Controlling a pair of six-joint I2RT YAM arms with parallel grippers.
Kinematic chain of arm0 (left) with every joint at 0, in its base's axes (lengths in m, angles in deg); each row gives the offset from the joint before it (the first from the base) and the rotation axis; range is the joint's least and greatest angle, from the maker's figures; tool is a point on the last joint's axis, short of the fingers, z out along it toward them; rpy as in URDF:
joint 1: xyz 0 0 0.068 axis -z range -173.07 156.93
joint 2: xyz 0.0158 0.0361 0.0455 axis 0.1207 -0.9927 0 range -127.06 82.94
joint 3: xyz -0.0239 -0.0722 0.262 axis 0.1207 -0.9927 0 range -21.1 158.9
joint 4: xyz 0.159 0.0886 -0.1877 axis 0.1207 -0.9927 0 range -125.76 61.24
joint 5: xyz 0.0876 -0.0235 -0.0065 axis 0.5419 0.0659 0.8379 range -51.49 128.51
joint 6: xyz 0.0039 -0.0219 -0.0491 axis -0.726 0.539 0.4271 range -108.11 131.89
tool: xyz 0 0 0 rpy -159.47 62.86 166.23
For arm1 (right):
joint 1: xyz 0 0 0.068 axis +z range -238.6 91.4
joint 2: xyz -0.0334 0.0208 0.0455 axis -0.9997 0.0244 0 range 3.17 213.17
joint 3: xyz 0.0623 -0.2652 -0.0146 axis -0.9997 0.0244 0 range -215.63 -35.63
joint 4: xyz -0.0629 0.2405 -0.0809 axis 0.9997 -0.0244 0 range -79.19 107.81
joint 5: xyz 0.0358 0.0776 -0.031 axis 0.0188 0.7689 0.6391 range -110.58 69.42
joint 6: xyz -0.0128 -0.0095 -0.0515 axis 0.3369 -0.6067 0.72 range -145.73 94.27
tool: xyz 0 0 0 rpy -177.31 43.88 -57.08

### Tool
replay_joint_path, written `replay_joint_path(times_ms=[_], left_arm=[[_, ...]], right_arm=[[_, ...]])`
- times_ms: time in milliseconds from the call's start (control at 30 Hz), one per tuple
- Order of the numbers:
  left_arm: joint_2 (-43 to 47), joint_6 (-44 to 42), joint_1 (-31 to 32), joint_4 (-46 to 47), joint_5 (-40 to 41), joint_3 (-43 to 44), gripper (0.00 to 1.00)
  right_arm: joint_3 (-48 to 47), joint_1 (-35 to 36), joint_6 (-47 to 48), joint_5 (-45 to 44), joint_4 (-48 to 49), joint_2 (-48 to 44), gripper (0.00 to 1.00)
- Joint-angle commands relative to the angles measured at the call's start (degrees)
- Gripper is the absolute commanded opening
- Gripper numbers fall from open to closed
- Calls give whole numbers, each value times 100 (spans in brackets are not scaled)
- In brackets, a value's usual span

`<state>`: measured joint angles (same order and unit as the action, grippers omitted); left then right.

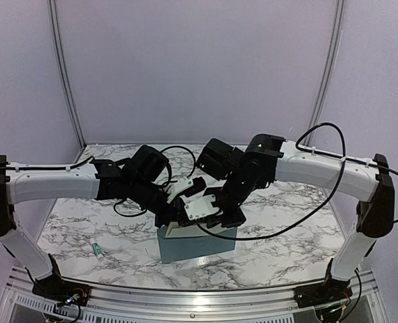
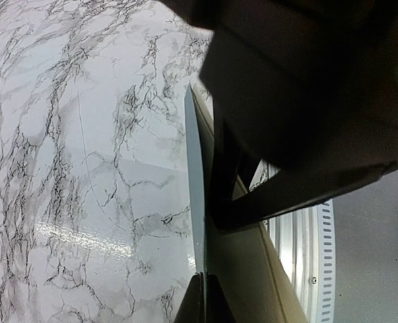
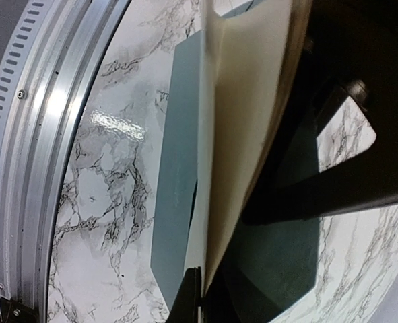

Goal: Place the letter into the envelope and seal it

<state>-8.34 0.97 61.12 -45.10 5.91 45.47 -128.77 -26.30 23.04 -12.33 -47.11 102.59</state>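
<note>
The blue-grey envelope (image 1: 199, 247) is held above the marble table near the front edge, under both grippers. My left gripper (image 2: 204, 281) is shut on a thin blue-grey layer of the envelope (image 2: 196, 195), holding it edge-on and lifted off the table. The cream letter (image 3: 246, 101) stands on edge over the envelope (image 3: 175, 202), and my right gripper (image 3: 200, 277) is shut on its upper edge. Seen from the left wrist, the letter (image 2: 252, 282) sits just right of the lifted layer. In the top view, the left gripper (image 1: 172, 219) and right gripper (image 1: 217, 215) nearly touch, hiding most of the letter.
A small white and green tube (image 1: 99, 251) lies on the table left of the envelope. The table's metal front rail (image 3: 44, 134) runs close in front of the envelope. Black cables loop over the table behind the arms (image 1: 178, 151).
</note>
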Motion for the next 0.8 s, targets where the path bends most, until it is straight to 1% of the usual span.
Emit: replay_joint_path(times_ms=[0, 467, 500, 533, 567, 767], left_arm=[[-27, 39, 21, -107, -141, 93, 0], [-182, 135, 23, -108, -252, 189, 0], [-189, 141, 21, -107, -242, 198, 0], [-201, 142, 21, -112, -242, 203, 0], [-205, 143, 22, -112, -240, 207, 0], [-213, 125, 21, -111, -202, 199, 0]], right_arm=[[-76, 58, -259, -188, 72, 94, 0], [101, 97, -549, -448, 311, 157, 0], [115, 98, -560, -463, 326, 150, 1], [132, 98, -577, -472, 351, 130, 6], [149, 98, -586, -461, 371, 100, 8], [249, 98, -643, -142, 495, -124, 11]])
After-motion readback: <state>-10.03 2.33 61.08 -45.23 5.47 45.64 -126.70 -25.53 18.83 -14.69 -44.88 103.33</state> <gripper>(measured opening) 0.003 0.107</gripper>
